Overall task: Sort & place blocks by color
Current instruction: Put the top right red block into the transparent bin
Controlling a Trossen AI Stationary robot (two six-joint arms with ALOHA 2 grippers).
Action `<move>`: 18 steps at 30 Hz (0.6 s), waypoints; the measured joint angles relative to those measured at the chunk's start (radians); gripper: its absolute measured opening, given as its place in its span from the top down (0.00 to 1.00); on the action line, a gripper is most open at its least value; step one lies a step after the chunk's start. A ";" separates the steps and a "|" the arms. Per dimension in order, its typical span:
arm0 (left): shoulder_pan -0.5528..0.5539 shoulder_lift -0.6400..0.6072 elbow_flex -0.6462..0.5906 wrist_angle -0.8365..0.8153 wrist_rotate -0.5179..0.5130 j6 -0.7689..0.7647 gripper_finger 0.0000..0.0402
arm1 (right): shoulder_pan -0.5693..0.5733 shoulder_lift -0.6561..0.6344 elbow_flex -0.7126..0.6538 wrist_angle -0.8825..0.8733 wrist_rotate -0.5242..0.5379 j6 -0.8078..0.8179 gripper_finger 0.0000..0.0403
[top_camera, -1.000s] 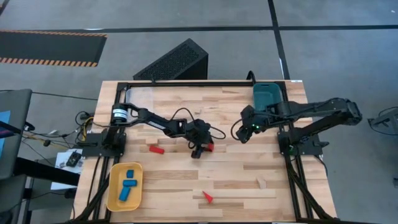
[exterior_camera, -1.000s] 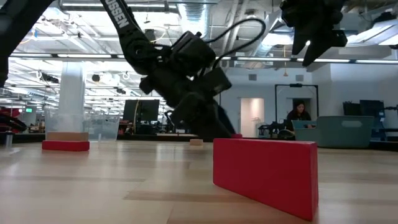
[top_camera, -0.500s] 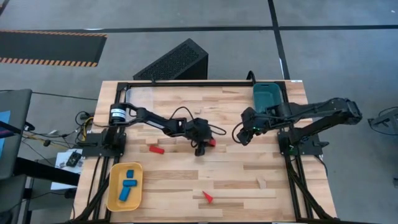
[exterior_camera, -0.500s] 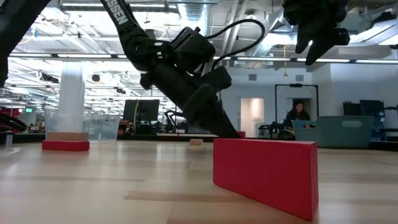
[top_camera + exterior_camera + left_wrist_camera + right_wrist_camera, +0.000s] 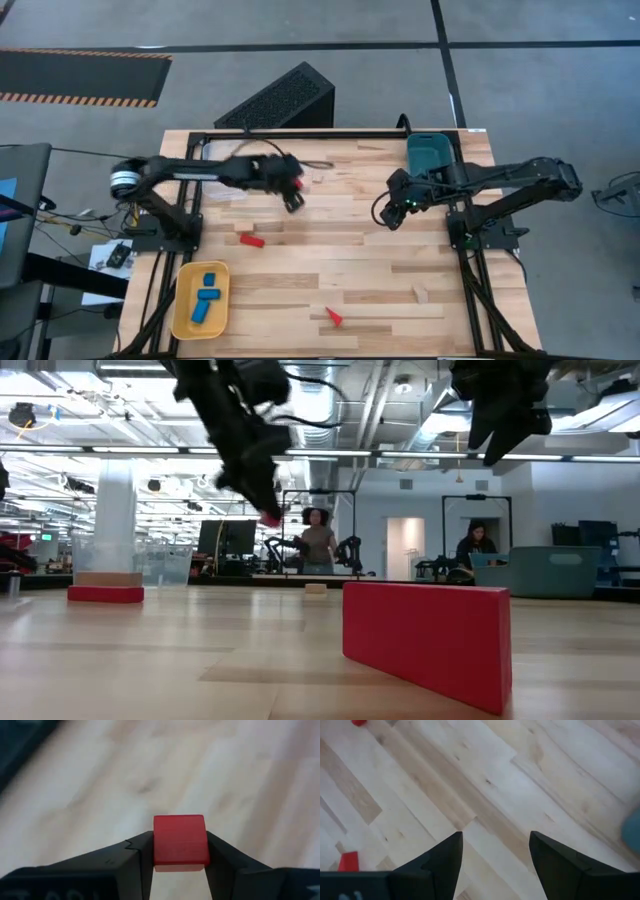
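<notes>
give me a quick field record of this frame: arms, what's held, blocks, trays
left gripper: raised above the table's far left part, jaws shut on a red cube
right gripper: hovering by the teal tray, jaws open, empty
red blocks on table: flat block left of centre, wedge near the front
pale wood block: front right
yellow tray: front left, holds two blue blocks
table: light wood planks
</notes>
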 joint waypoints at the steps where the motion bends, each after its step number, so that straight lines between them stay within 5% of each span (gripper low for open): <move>1: 0.022 -0.034 0.000 -0.045 -0.029 -0.012 0.73 | -0.006 0.000 0.000 0.002 0.000 0.000 0.37; 7: 0.171 -0.188 -0.018 -0.319 -0.170 -0.087 0.70 | -0.019 0.000 0.000 0.041 0.018 0.000 0.37; 18: 0.388 -0.265 -0.258 -0.364 -0.104 -0.196 0.71 | 0.014 0.000 0.000 0.081 0.022 0.008 0.37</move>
